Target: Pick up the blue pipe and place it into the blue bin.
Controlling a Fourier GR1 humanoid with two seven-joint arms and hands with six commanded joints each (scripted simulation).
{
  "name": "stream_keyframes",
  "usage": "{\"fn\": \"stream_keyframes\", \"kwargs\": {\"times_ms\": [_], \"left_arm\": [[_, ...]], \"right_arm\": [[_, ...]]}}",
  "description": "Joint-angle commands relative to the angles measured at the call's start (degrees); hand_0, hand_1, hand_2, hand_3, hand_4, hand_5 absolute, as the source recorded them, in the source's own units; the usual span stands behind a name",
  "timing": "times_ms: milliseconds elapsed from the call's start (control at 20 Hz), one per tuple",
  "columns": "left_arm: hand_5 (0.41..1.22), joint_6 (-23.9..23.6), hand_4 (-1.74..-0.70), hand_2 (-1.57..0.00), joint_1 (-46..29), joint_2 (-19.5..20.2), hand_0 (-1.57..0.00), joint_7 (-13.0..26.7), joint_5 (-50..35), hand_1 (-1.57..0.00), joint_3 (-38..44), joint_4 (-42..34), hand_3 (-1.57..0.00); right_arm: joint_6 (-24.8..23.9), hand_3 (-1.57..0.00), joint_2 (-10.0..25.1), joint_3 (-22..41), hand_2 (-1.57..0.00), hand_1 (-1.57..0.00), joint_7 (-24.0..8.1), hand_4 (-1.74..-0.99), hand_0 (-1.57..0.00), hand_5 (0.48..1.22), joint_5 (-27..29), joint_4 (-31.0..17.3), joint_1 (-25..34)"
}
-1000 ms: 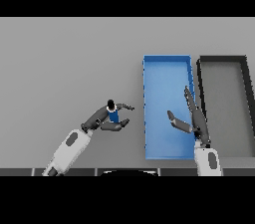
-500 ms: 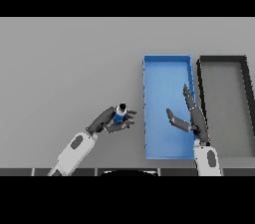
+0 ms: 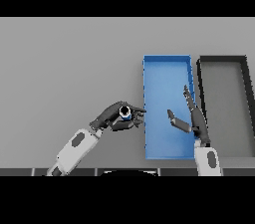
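My left hand point(image 3: 112, 116) is curled round the blue pipe point(image 3: 125, 113), a short blue tube seen end-on with a pale rim and a dark bore. It is held just left of the blue bin point(image 3: 167, 69), with the fingertips reaching the bin's left wall. The blue bin is a long rectangular tray lying right of the table's middle. My right hand point(image 3: 193, 117) hovers open over the bin's right part, fingers straight and thumb spread toward the left.
A dark grey bin point(image 3: 225, 61) of similar shape lies right beside the blue bin, close to the right arm. The grey table stretches wide to the left and back.
My left hand has carried the blue pipe to the right, from well left of the blue bin up to its left wall. The right hand has barely moved.
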State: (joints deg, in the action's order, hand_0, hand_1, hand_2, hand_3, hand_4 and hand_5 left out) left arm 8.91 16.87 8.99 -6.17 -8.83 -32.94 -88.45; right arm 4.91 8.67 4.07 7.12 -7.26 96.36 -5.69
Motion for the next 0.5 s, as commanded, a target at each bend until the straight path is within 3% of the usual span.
{"fn": "stream_keyframes", "kwargs": {"times_ms": [0, 100, 450], "left_arm": [[1.216, 0.32, -1.72, -1.56, 0.17, 0.24, -1.56, 0.99, -0.38, -1.56, -0.08, -0.67, -1.45], [1.218, 0.55, -1.73, -1.56, 1.16, 0.46, -1.56, 3.03, -0.70, -1.56, -0.31, -1.97, -1.44], [1.219, 0.72, -1.73, -1.57, 0.72, 0.39, -1.57, 3.56, -0.12, -1.57, -0.62, -1.27, -1.44]], "right_arm": [[0.37, 0.00, 0.02, 0.03, 0.00, 0.00, 0.45, -1.215, 0.00, 0.639, 0.36, 0.21, -0.38], [-0.32, 0.00, -0.30, 0.35, 0.00, 0.00, -0.45, -1.195, 0.00, 0.635, -0.50, 0.23, -0.17], [-1.37, 0.00, -0.81, 0.38, 0.00, 0.00, 0.07, -1.186, 0.00, 0.629, -0.71, 2.81, -3.44]]}}
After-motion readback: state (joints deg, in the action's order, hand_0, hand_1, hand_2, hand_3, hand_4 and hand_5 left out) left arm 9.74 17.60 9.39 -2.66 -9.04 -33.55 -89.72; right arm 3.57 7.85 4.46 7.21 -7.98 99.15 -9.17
